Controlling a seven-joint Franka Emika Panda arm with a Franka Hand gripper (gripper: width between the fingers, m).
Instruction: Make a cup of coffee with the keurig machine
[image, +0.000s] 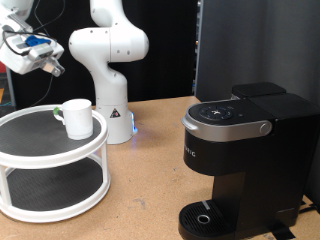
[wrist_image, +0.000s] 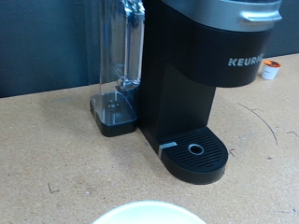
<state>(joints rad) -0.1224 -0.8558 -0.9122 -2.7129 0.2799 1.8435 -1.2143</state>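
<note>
The cup stood on the top tier of a white stand at the exterior view's left, well apart from the keurig, whose lid was down and tray bare; a clean lift probably wanted a centred descent over the rim; the pincer hovered high above the cup; its grip I cannot tell.

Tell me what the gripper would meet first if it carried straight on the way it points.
Probably the keurig machine: the wrist view looks straight at its drip tray, across bare table. The cup sits just under that line. Depth is uncertain.
</note>
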